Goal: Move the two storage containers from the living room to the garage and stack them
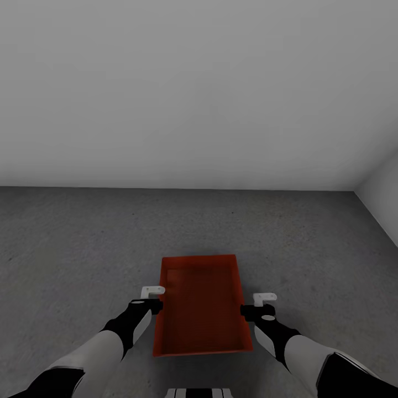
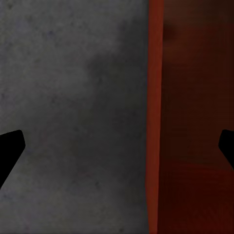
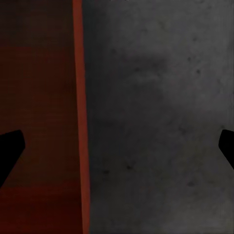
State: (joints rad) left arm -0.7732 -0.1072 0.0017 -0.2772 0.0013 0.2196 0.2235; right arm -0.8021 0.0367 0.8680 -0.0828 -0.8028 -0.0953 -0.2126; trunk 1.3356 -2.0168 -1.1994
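Note:
One orange-red storage container (image 1: 202, 304) sits lidless on the dark grey concrete floor (image 1: 83, 249) of the garage, just ahead of me. My left gripper (image 1: 157, 305) is at its left long wall and my right gripper (image 1: 246, 310) at its right long wall. In the left wrist view the left gripper (image 2: 117, 146) is open, its dark fingertips (image 2: 9, 146) wide apart, with the container's wall (image 2: 153, 122) standing between them. The right gripper (image 3: 117, 146) is open the same way over the other wall (image 3: 80, 122). Neither pair of fingers touches the rim.
A plain grey-white wall (image 1: 199, 83) closes the room a short way beyond the container. A second wall (image 1: 381, 199) meets it at the right, forming a corner. Rough concrete spreads to the left and right of the bin.

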